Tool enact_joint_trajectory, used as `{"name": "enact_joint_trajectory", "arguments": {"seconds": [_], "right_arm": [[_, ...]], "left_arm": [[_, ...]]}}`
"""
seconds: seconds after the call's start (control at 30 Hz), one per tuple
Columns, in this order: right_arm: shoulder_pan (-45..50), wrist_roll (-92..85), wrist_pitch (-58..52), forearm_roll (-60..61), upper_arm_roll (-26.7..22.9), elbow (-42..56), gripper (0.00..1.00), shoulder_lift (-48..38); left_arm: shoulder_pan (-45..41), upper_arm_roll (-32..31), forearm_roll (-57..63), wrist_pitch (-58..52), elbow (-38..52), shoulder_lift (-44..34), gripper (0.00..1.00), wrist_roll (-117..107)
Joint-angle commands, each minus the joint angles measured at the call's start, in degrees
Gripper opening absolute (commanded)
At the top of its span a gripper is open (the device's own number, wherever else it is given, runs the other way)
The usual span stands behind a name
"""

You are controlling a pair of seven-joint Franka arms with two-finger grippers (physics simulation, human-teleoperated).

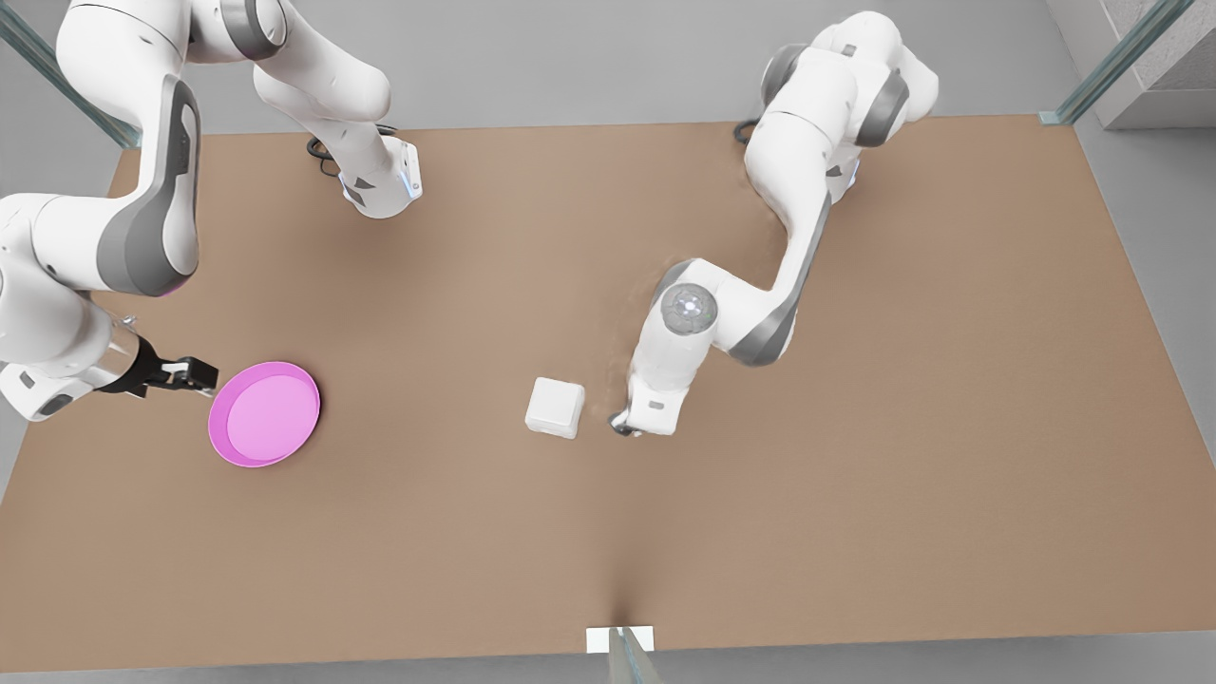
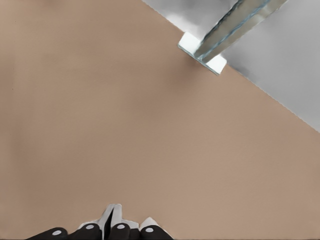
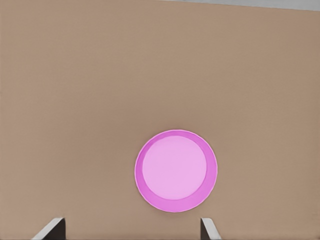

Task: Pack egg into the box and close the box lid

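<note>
The white box (image 1: 553, 427) sits at mid-table with its lid (image 1: 558, 400) down flat on top. The egg is out of view. Just to the box's side, toward the front view's right, my left gripper (image 1: 622, 425) points down at the table; in the left wrist view its fingers (image 2: 108, 221) are pressed together, shut on nothing, over bare table. My right gripper (image 1: 195, 373) hovers at the front view's left beside the pink plate (image 1: 264, 413). Its two fingertips (image 3: 54, 228) stand wide apart, open and empty, with the pink plate (image 3: 176, 171) ahead of them.
A metal bracket (image 1: 619, 639) with a glass strut stands at the table's near edge, and the same bracket (image 2: 202, 53) appears in the left wrist view. The brown table (image 1: 855, 456) stretches wide toward the front view's right.
</note>
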Motion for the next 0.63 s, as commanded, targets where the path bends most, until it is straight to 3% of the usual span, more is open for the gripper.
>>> {"name": "enact_joint_trajectory", "arguments": {"seconds": [0.0, 0.03, 0.07, 0.13, 0.17, 0.27, 0.3, 0.6], "right_arm": [[0.3, -2.9, -0.3, 0.1, 0.0, 0.0, 1.0, -0.1], [0.5, -2.9, -1.9, 0.4, 0.2, 0.0, 1.0, 0.0], [0.0, -2.7, -4.4, 0.7, 0.4, -0.1, 1.0, -0.1], [0.1, -2.7, -8.9, 0.6, 0.4, 0.5, 1.0, -0.1], [0.6, -2.4, -8.9, -0.2, 0.3, 0.6, 1.0, 0.0], [0.7, -2.5, -8.8, -1.5, 0.4, 0.6, 1.0, 0.8], [0.8, -2.6, -9.1, -1.6, 0.4, 0.6, 1.0, 0.8], [0.5, -2.6, -9.1, -1.3, 0.4, 0.6, 1.0, 0.7]], "left_arm": [[15.3, 0.7, -4.7, -34.4, 4.4, -1.8, 1.0, 48.5], [15.7, 2.1, 1.4, -40.8, 4.5, -2.1, 1.0, 66.9], [15.8, 3.3, 3.3, -46.8, 4.6, -7.4, 1.0, 74.6], [15.4, 2.9, 8.2, -51.6, 2.9, -18.5, 1.0, 75.8], [15.0, 2.9, 8.4, -51.4, 2.7, -20.2, 1.0, 75.8], [15.4, 1.8, 9.9, -42.7, -11.2, -31.2, 1.0, 82.2], [15.5, 1.8, 9.8, -40.8, -14.5, -32.9, 1.0, 83.2], [15.6, 1.9, 9.8, -40.7, -14.6, -32.7, 1.0, 83.1]]}}
